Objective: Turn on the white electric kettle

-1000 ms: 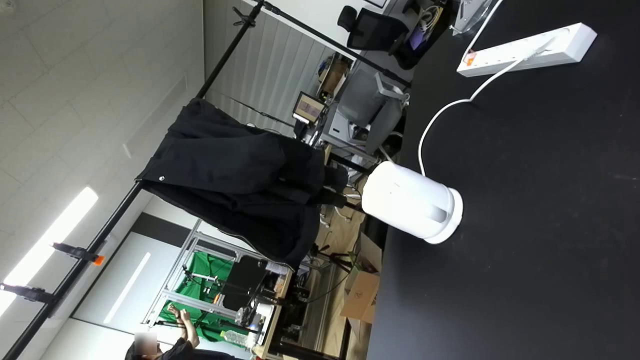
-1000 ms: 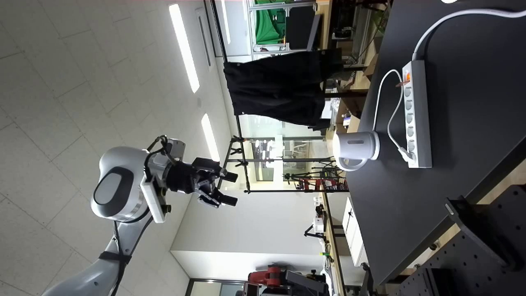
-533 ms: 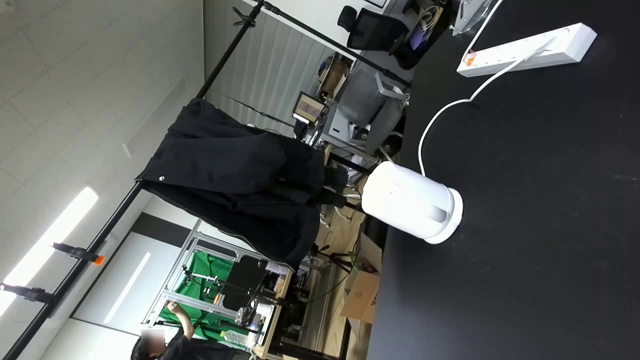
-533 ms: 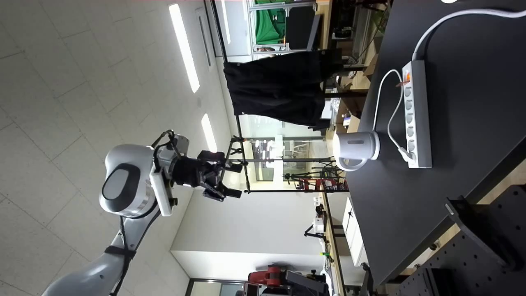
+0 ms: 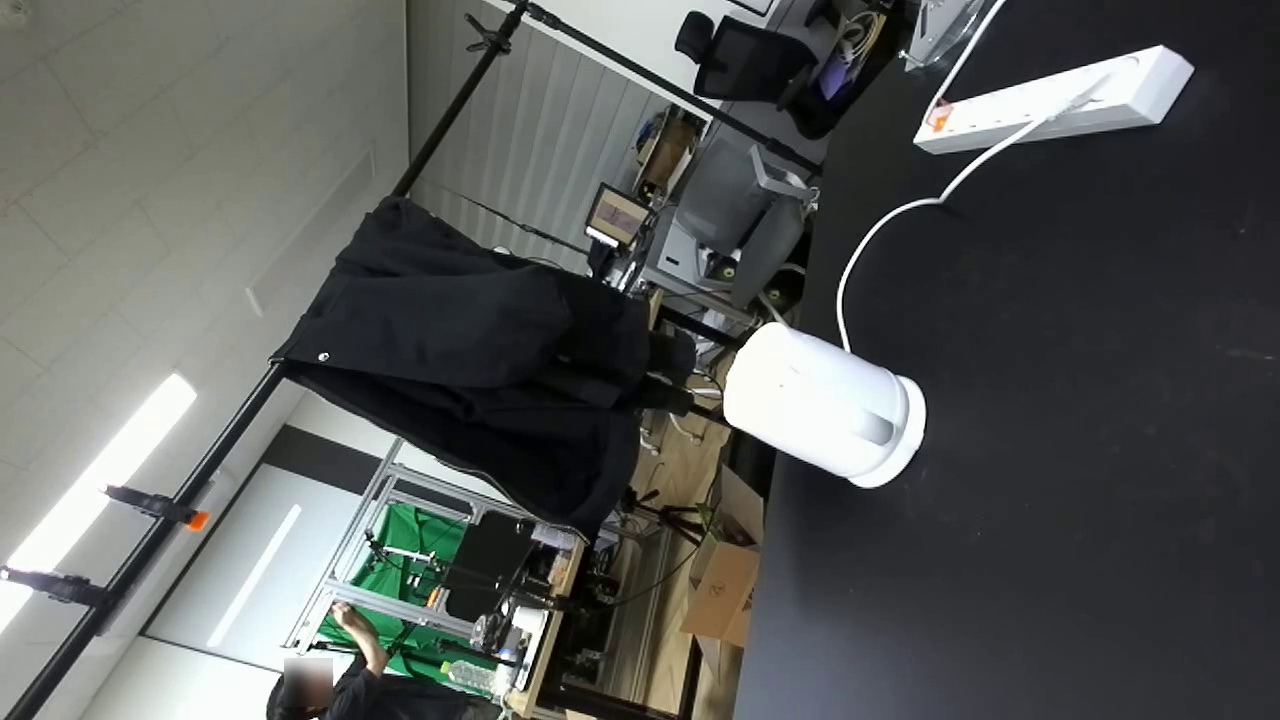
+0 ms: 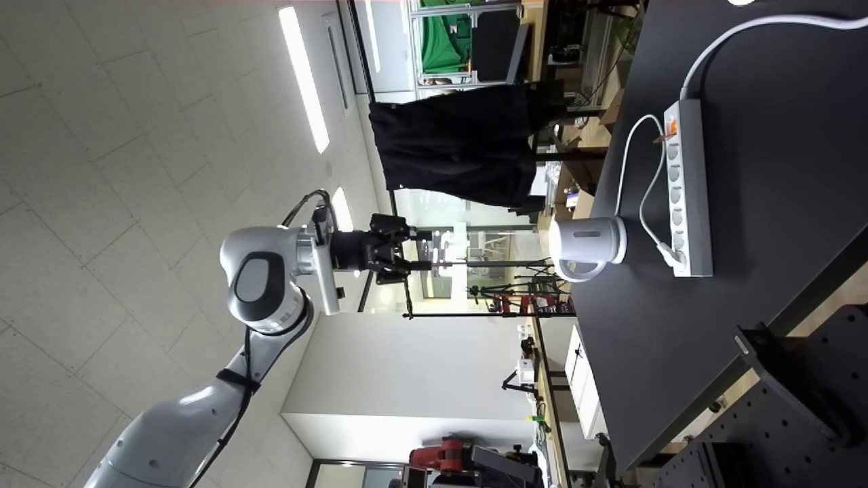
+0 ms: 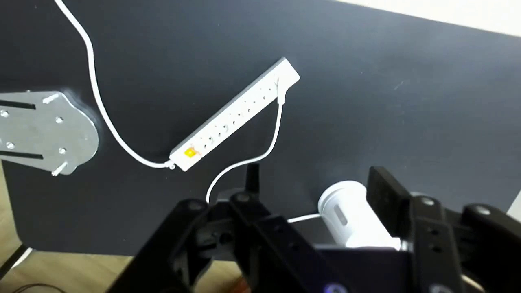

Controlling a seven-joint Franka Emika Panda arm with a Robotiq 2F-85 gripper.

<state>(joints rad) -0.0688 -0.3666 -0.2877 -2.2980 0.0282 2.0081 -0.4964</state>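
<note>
One white kettle (image 6: 586, 238) stands upright on its base near the edge of a black table (image 5: 1000, 560). Its handle (image 6: 580, 277) sticks out from the body, which has a narrow grey window. Whether it is switched on, I cannot tell. Above it, well apart, hangs the gripper (image 6: 422, 251) of the robot arm (image 6: 169, 434), spread wide with only air in its grasp. In the wrist view one of the fingers (image 7: 388, 203) covers part of the kettle's side.

From the kettle's foot a thin white cord (image 5: 905, 207) curves across the table, taking up the space between the kettle and a long white power strip (image 7: 236, 116). It ends in a plug (image 7: 282, 91) at the end of the strip away from the orange switch (image 7: 190, 152). A thicker white cord (image 7: 93, 75) leaves the switch end and passes near a grey plate (image 7: 44, 130) with screw heads.

Beyond the table, in both exterior views, black cloth (image 6: 468, 146) hangs from a black pole (image 5: 447, 120). Also past the edge are cardboard boxes (image 5: 722, 595), a grey chair (image 5: 725, 200), a black chair (image 5: 755, 65) and a person (image 5: 350, 700) in dark clothes, one arm raised, near a green cloth (image 5: 405, 520). In an exterior view a black board (image 6: 763, 423) full of holes sits beside another edge of the table.
</note>
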